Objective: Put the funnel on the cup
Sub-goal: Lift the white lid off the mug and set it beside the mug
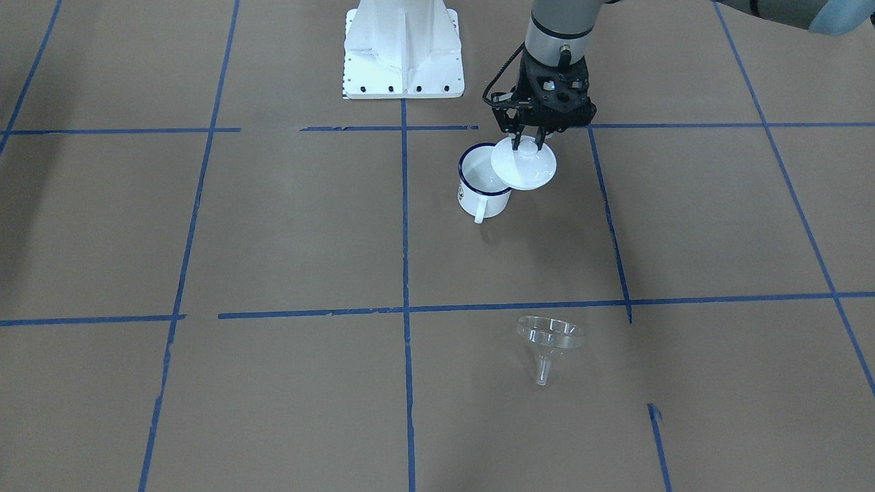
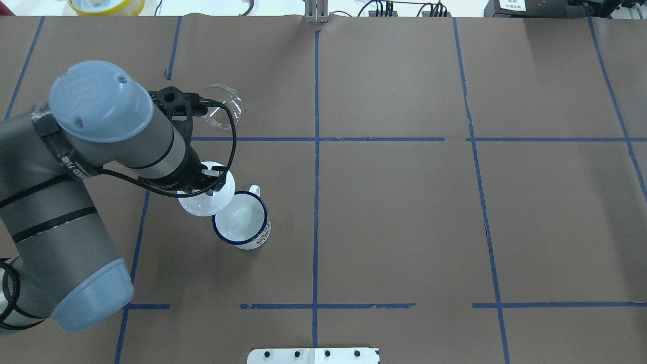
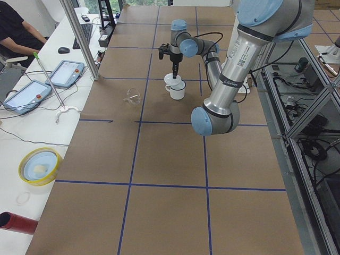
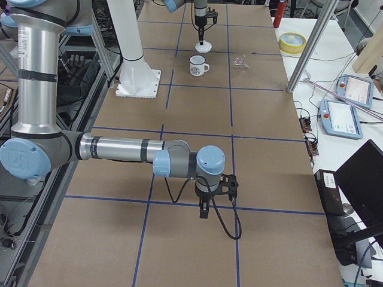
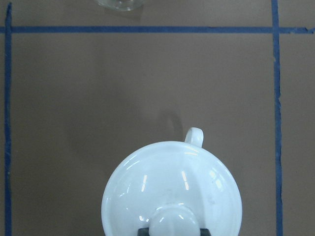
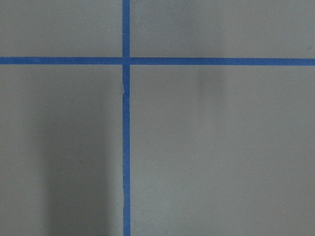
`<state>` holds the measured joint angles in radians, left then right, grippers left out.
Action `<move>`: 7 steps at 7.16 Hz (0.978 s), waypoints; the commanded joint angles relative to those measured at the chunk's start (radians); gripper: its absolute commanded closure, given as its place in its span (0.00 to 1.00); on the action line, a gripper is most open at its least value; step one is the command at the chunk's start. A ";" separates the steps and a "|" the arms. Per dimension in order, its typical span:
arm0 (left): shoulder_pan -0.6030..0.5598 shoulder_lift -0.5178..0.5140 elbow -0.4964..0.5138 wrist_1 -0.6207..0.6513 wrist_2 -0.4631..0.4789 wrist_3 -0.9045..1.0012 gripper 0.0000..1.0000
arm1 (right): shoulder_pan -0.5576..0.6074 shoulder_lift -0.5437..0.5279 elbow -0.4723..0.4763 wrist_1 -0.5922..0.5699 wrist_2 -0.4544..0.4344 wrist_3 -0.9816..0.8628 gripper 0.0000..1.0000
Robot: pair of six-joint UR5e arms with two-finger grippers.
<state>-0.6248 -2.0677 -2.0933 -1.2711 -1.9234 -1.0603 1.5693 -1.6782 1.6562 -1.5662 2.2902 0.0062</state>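
One funnel (image 1: pixel 550 338), one cup (image 1: pixel 482 188), one lid (image 1: pixel 525 162) — and two arms (image 4: pixel 119 149).

The counter (image 2: pixel 404 227) is covered with brown paper and is divided into large rectangles by strips of blue tape (image 2: pixel 316 227). Even, diffuse light is cast from above, so only soft shadows are seen on the paper. On the operators' side a white bench (image 3: pixel 37 127) is set against the counter. On it two tablet-like handsets (image 3: pixel 66 73), a keyboard (image 3: pixel 87 33), a mouse (image 3: pixel 64 50), a yellow-rimmed dish (image 3: pixel 40 166) and a red cylinder (image 3: pixel 16 223) are laid among loose wires. A slanted metal post (image 3: pixel 79 40) is fixed where bench and counter meet. A person in black (image 3: pixel 18 26) is seated at the bench. Beyond the opposite edge, black cables (image 3: pixel 313 149) are seen below counter level among metal framing.
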 commanded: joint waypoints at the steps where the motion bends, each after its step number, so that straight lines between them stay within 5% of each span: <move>1: -0.013 0.157 0.019 -0.171 0.012 0.074 1.00 | 0.000 0.000 0.000 0.000 0.000 0.000 0.00; 7: -0.007 0.195 0.301 -0.462 0.043 0.082 1.00 | 0.000 0.000 0.000 0.000 0.000 0.000 0.00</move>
<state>-0.6336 -1.8736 -1.8463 -1.6691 -1.8809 -0.9817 1.5692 -1.6782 1.6567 -1.5662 2.2903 0.0062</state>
